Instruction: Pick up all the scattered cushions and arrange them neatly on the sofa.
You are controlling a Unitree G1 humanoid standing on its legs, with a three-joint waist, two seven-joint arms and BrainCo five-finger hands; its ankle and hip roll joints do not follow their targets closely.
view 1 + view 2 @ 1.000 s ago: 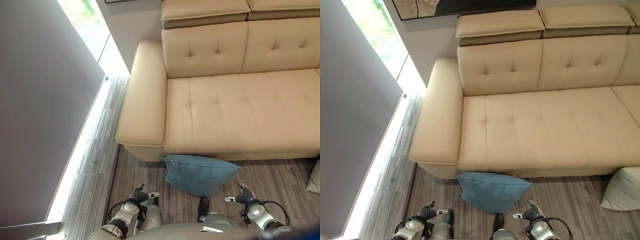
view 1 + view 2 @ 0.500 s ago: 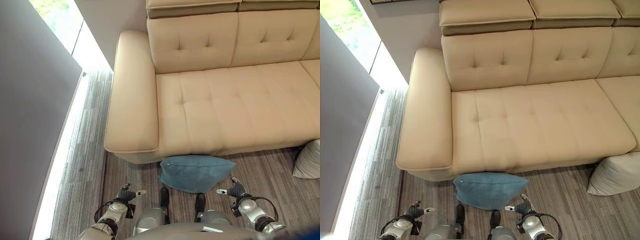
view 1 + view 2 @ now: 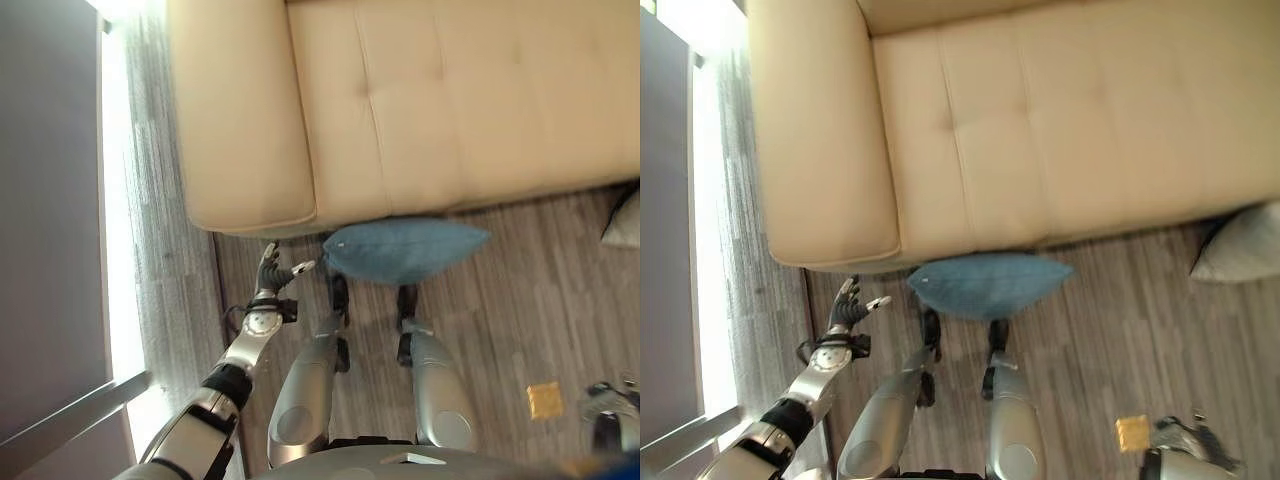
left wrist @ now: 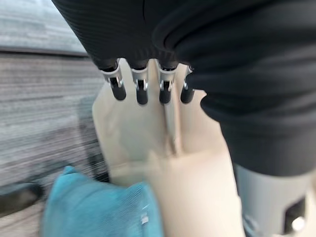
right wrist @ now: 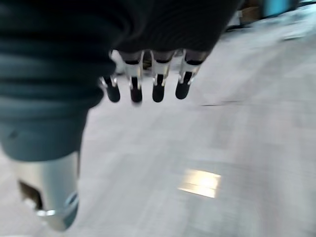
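Note:
A blue cushion [image 3: 405, 250] lies on the wooden floor against the front edge of the beige sofa [image 3: 450, 90]. My left hand [image 3: 270, 272] reaches out just left of the cushion's left end, fingers straight and thumb spread, apart from it and holding nothing. In the left wrist view its fingers [image 4: 140, 89] point at the sofa's front corner [image 4: 148, 128], with the blue cushion [image 4: 98, 207] beside it. My right hand [image 3: 1185, 440] hangs low at the right, far back from the cushion; its fingers [image 5: 143, 86] are relaxed above bare floor. A pale grey cushion [image 3: 1245, 245] lies on the floor at the right.
The sofa's wide armrest [image 3: 235, 110] stands ahead of my left hand. A grey wall [image 3: 50, 200] with a bright strip along the floor runs down the left. A small yellow square [image 3: 545, 398] lies on the floor near my right hand.
The camera has tilted down and moved closer to the sofa. My left arm has stretched forward beside the blue cushion. My right hand has moved back to the lower right.

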